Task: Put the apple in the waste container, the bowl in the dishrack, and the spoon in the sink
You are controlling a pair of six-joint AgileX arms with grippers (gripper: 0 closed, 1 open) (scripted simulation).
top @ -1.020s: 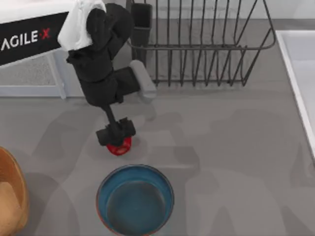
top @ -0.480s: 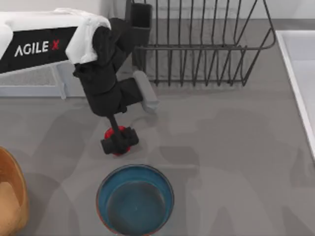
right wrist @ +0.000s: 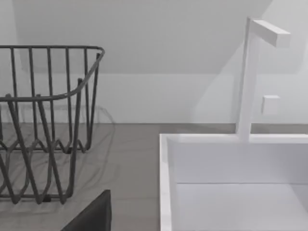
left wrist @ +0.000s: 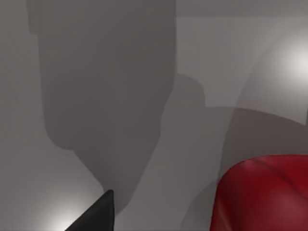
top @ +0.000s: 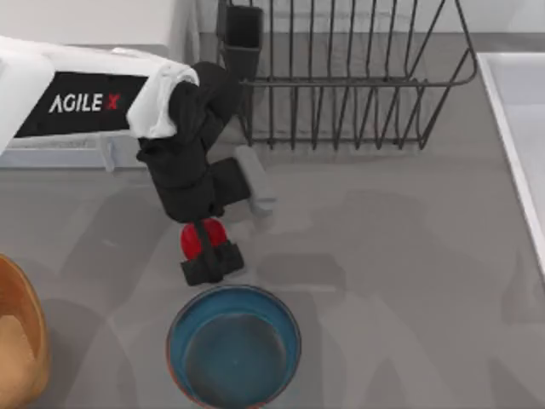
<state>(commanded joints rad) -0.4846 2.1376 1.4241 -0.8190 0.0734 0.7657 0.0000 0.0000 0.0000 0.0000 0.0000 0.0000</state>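
Left end effector (top: pixel 207 258) open at apple (top: pixel 194 241), which is still on the counter (top: pixel 383 239); bin (top: pixel 17 341), bowl (top: pixel 233 345) and spoon steps all pending.

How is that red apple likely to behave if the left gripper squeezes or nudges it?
The apple looks round and glossy, so it would probably roll or slip away if nudged off-centre. It seems firm, unlikely to squash. Being much smaller than the bowl, it is probably light for the left gripper.
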